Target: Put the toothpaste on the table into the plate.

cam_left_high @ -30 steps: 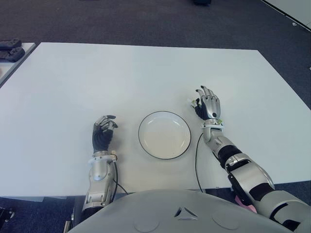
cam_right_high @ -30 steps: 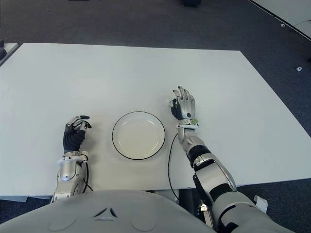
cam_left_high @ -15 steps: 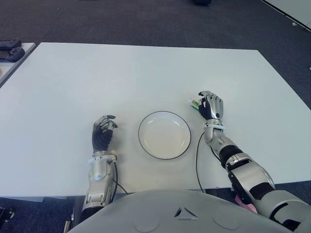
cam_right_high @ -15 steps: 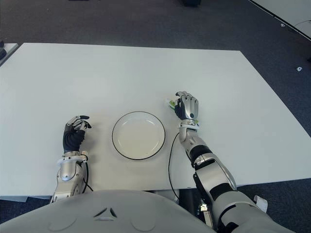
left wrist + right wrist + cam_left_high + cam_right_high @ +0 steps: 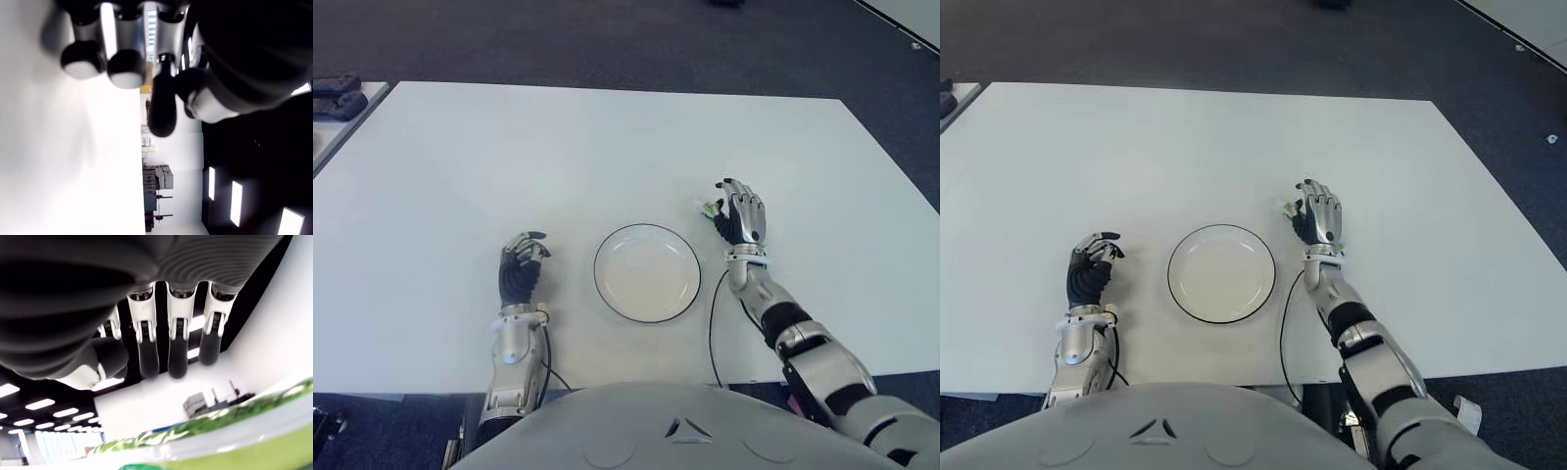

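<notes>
The toothpaste [image 5: 708,208], a green and white tube, lies on the white table [image 5: 509,147] just right of the plate; only its end shows past my right hand. My right hand [image 5: 739,211] is over the tube. In the right wrist view its fingers [image 5: 178,347] arch above the tube [image 5: 234,431] with a gap, not touching it. The white plate [image 5: 646,226] with a dark rim sits in the middle near the front edge, with nothing on it. My left hand [image 5: 521,264] shows left of the plate, fingers curled and holding nothing.
A black cable [image 5: 711,323] runs along the table beside my right forearm toward the front edge. Dark objects [image 5: 337,93] lie on a neighbouring table at the far left. Bare white tabletop stretches behind the plate.
My right hand went from spread fingers to curled over the tube, and now the fingers stand a little less curled. The left hand and the plate have not moved.
</notes>
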You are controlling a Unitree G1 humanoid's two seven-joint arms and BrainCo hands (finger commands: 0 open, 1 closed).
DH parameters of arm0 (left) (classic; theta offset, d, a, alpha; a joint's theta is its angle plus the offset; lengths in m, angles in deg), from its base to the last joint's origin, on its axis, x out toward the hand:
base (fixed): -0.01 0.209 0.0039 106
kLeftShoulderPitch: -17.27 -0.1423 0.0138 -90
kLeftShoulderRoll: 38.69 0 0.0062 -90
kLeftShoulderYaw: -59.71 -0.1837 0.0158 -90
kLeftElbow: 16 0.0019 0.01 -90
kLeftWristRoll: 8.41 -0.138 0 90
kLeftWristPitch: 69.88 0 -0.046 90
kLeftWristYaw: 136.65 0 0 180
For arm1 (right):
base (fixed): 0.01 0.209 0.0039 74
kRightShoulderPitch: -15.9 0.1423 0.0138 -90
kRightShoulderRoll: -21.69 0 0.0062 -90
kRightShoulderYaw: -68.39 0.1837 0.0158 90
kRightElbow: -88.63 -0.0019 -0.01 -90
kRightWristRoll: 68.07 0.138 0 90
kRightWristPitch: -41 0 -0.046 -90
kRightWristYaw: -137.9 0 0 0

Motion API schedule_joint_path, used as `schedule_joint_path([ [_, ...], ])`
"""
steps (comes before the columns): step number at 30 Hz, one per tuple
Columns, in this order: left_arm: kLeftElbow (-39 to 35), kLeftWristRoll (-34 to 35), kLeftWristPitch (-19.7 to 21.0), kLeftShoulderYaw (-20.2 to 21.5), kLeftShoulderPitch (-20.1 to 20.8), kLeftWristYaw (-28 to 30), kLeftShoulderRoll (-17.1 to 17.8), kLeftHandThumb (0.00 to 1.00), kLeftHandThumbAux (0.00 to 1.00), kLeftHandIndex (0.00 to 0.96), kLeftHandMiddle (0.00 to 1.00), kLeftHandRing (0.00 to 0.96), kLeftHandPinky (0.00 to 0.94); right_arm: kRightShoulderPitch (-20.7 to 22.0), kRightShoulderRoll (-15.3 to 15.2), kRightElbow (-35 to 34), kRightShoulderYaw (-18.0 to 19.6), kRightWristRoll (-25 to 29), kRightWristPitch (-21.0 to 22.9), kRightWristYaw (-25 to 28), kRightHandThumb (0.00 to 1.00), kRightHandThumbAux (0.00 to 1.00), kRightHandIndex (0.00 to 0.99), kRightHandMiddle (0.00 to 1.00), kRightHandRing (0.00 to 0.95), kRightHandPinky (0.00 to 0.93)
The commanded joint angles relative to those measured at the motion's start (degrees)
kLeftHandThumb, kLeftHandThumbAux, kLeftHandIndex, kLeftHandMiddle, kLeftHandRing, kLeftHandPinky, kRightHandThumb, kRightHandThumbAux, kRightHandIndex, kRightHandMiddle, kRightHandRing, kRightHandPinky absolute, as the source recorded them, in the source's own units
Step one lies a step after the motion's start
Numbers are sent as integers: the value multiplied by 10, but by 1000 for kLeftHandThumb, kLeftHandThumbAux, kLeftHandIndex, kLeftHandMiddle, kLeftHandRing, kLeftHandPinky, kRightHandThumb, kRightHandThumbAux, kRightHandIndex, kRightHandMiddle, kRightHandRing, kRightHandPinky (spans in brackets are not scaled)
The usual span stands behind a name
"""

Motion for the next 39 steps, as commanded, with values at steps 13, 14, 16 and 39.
schedule_joint_path([
  [13, 33, -1, 9, 1, -4, -1, -2, 704, 716, 439, 886, 890, 878, -226, -98, -441, 44, 63, 161, 408, 502, 404, 2, 2, 3, 12],
  [14, 31, -1, 12, 0, -4, -1, -2, 704, 716, 439, 886, 890, 878, -233, -99, -458, 46, 57, 170, 419, 497, 395, 1, 1, 1, 7],
  [16, 29, -1, 16, 0, -4, -1, -3, 705, 716, 439, 885, 890, 878, -246, -99, -490, 48, 48, 187, 436, 492, 353, 0, 0, 0, 3],
  [39, 15, -6, 32, -3, -9, 1, -1, 705, 716, 439, 880, 889, 882, -296, -105, -616, 71, -29, 287, 557, 512, 164, 0, 0, 0, 0],
])
